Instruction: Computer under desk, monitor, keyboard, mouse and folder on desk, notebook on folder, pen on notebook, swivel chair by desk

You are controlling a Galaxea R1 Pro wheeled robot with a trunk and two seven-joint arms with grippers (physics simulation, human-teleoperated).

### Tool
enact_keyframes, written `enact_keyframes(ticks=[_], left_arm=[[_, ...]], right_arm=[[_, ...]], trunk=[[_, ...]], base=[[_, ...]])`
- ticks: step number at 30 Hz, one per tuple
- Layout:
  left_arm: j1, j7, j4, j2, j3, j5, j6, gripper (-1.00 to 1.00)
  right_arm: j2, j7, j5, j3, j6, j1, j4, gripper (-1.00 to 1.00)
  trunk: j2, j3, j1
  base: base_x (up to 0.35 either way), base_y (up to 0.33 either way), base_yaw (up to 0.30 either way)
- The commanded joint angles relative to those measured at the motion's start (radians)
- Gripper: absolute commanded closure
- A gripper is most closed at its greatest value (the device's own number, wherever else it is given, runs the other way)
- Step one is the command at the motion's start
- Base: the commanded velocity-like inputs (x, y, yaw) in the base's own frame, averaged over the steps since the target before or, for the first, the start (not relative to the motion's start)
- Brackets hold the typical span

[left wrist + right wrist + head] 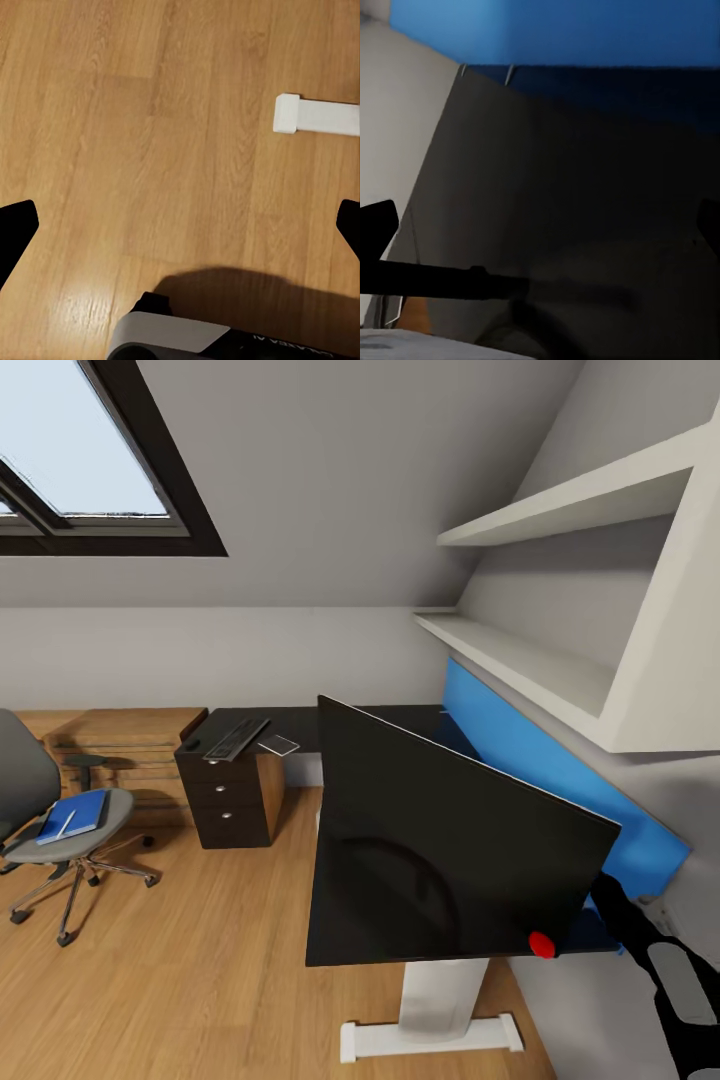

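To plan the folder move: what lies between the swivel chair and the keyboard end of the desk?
In the head view, between the swivel chair and the desk lies bare wood floor; a low wooden cabinet stands behind that gap.

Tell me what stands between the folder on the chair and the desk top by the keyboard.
Nothing visible: only bare wood floor separates the swivel chair holding the folder from the desk end, where the keyboard lies.

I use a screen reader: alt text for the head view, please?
A large black monitor fills the foreground on the desk, tilted. Farther back the keyboard lies on the desk; at left, a blue folder rests on the swivel chair.
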Motion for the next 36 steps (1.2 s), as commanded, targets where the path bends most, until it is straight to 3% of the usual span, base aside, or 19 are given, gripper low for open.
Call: enact_keyframes(ticks=[1,2,5,11,22,29,36], left_arm=[[-0.001,0.005,0.0,0.0,-0.009,0.01,-0.005,-1.0],[-0.002,0.005,0.0,0.0,-0.009,0.01,-0.005,-1.0],[-0.001,0.005,0.0,0.0,-0.009,0.01,-0.005,-1.0],[-0.001,0.005,0.0,0.0,-0.01,0.01,-0.005,-1.0],[-0.001,0.005,0.0,0.0,-0.01,0.01,-0.005,-1.0],[-0.002,0.005,0.0,0.0,-0.01,0.009,-0.005,-1.0],[-0.001,0.005,0.0,0.0,-0.01,0.01,-0.005,-1.0]], right_arm=[[0.0,0.003,-0.001,0.003,0.006,-0.001,0.0,-1.0],[-0.001,0.003,0.03,0.057,0.005,-0.001,-0.005,-1.0],[0.0,0.003,0.062,0.109,0.003,-0.001,-0.007,-1.0],[0.001,0.004,0.077,0.14,0.002,-0.001,-0.007,-1.0],[0.003,0.003,0.134,0.257,0.0,-0.001,-0.007,-1.0],[0.007,0.007,0.187,0.366,-0.004,-0.001,-0.007,-1.0],[0.01,0.066,0.187,0.374,-0.004,-0.001,-0.007,-1.0]], trunk=[[-0.002,-0.002,0.001],[-0.002,-0.002,0.001],[-0.002,-0.002,0.001],[-0.002,-0.002,0.001],[-0.002,-0.002,0.001],[-0.002,-0.002,0.001],[-0.002,-0.002,0.001]], base=[[0.0,0.0,0.0],[0.0,0.0,0.0],[0.0,0.0,0.0],[0.0,0.0,0.0],[0.0,0.0,0.0],[-0.024,0.016,0.0],[-0.13,0.091,0.0]])
